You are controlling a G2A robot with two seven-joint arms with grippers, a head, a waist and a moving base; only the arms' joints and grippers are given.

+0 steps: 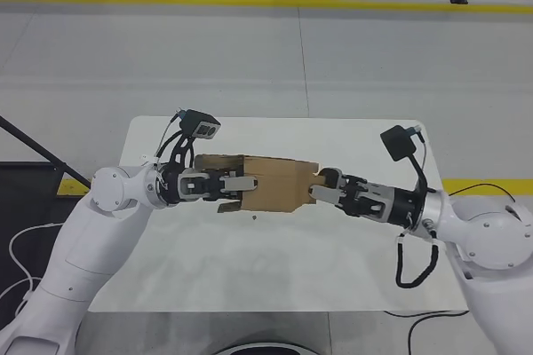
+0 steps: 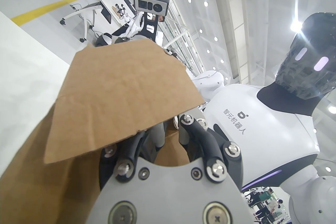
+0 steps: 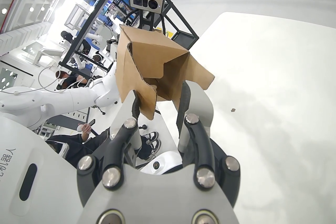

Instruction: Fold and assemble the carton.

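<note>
Mid-frame in the top view, your right gripper (image 1: 318,189) has its fingers (image 3: 187,101) pinching the carton (image 1: 271,182) above the tabletop (image 1: 249,266). A flap partly hides the left gripper's (image 1: 251,185) fingers, but they are shut on the carton's wall.

White, smooth-shelled left arm (image 1: 89,240) and right arm (image 1: 493,244), each ending in a gripper (left gripper (image 1: 247,185), right gripper (image 1: 318,188)) of black linkages, silver screws (image 3: 228,163) and a grey metal plate (image 3: 157,198), with a black camera box (image 1: 202,127) on a stalk at the wrist. A black cable (image 1: 397,262) loops beside the right forearm. White torso (image 2: 262,135) with black trim, printed mark and violet light strip (image 2: 262,179); glossy black head (image 2: 309,62) with two pale oblong lights.
</note>
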